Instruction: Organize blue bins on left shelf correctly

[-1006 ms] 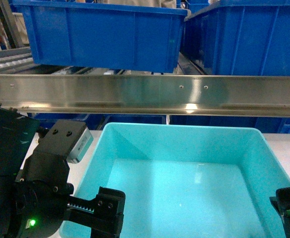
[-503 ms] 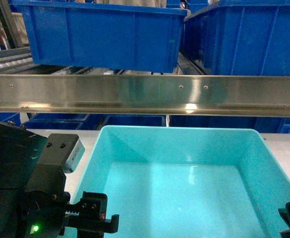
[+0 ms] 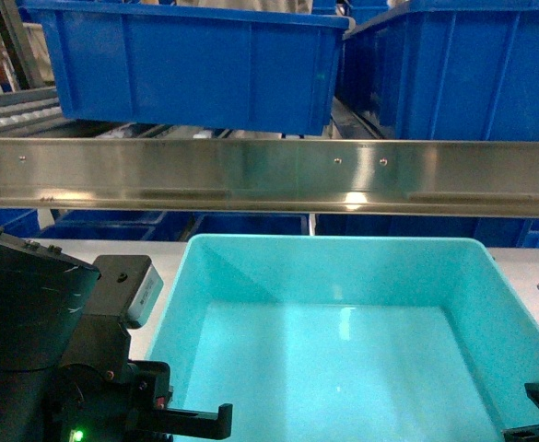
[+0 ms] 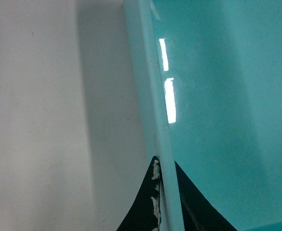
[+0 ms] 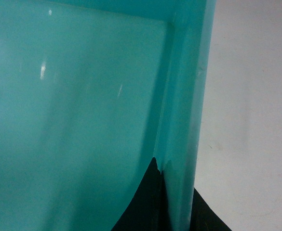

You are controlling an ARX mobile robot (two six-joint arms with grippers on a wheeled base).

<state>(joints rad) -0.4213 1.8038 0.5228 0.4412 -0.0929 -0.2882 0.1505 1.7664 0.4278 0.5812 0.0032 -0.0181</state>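
The light turquoise bin (image 3: 333,243) fills the lower middle of the head view, below the left shelf's steel front rail (image 3: 269,177). My left gripper (image 3: 181,422) is at the bin's left wall. In the left wrist view, that gripper (image 4: 164,166) has one dark finger on each side of the wall (image 4: 218,96), shut on its rim. My right gripper (image 3: 538,416) is at the right wall. In the right wrist view, this gripper (image 5: 175,177) likewise pinches the bin wall (image 5: 83,96) from inside and outside.
Two darker royal-blue bins (image 3: 195,64) (image 3: 462,69) sit on the shelf level above the rail, with white roller tracks (image 3: 16,110) at the far left. More dark blue bins show under the rail. A white tabletop (image 4: 44,120) (image 5: 247,120) lies on both sides of the turquoise bin.
Both grippers have dropped toward the bottom edge of the head view along the bin's side walls. The bin's far rim sits slightly lower in that view.
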